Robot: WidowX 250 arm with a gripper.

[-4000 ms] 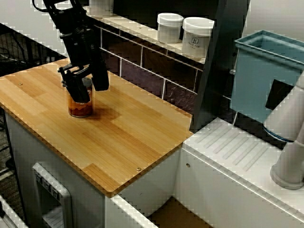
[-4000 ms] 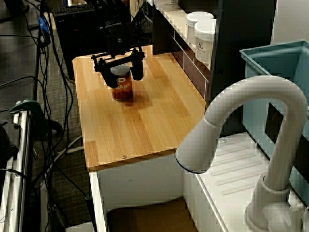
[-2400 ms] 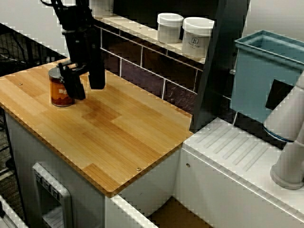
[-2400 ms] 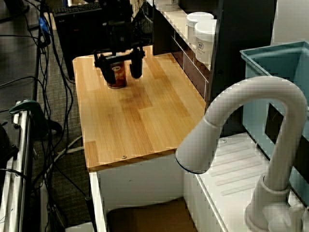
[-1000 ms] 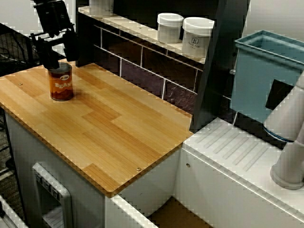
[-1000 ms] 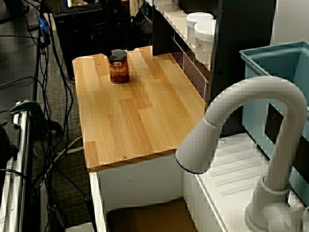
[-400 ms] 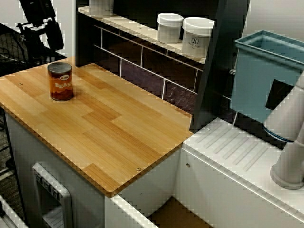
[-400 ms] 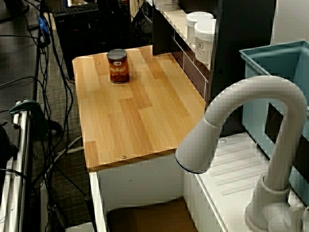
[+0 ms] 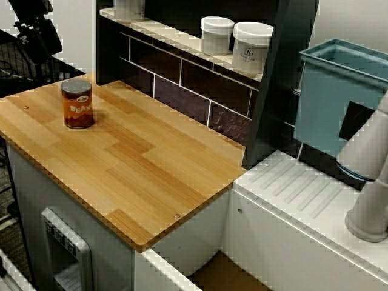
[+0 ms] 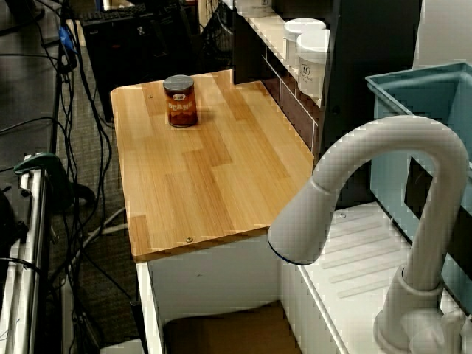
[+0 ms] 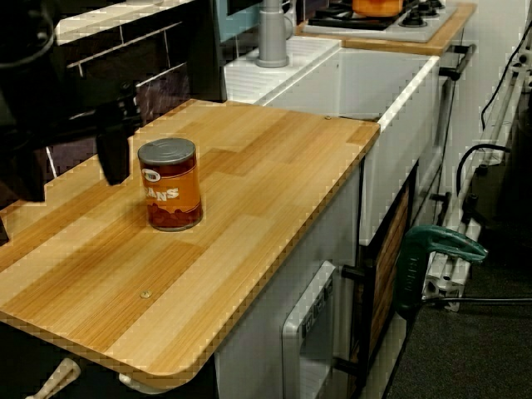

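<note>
1. Since four seconds earlier, the can (image 9: 77, 104) had shifted from nearer the middle of the wooden counter (image 9: 151, 163) toward its far end. The gripper (image 11: 73, 184), which then straddled the can, had let go and lifted off toward the upper left corner of the view from the counter's front.
2. Its two dark fingers (image 11: 115, 150) stood spread wide with nothing between them, raised and clear of the can.
3. The can stood upright on the counter, alone, near the end beside the dark tiled wall and well apart from the two white jars (image 9: 233, 41) on the ledge (image 9: 163, 30).
4. Judged from the view from the counter's end, one finger hung just beside the can. A low sideways sweep could clip the rim and tip the can or shove it. The boards looked smooth, so it might slide toward the nearby edge.
5. The can was a short metal cylinder with a dull grey lid and a glossy orange-brown paper label. The counter was pale striped wood with a rounded edge. The jars were squat, white and lidded.
</note>
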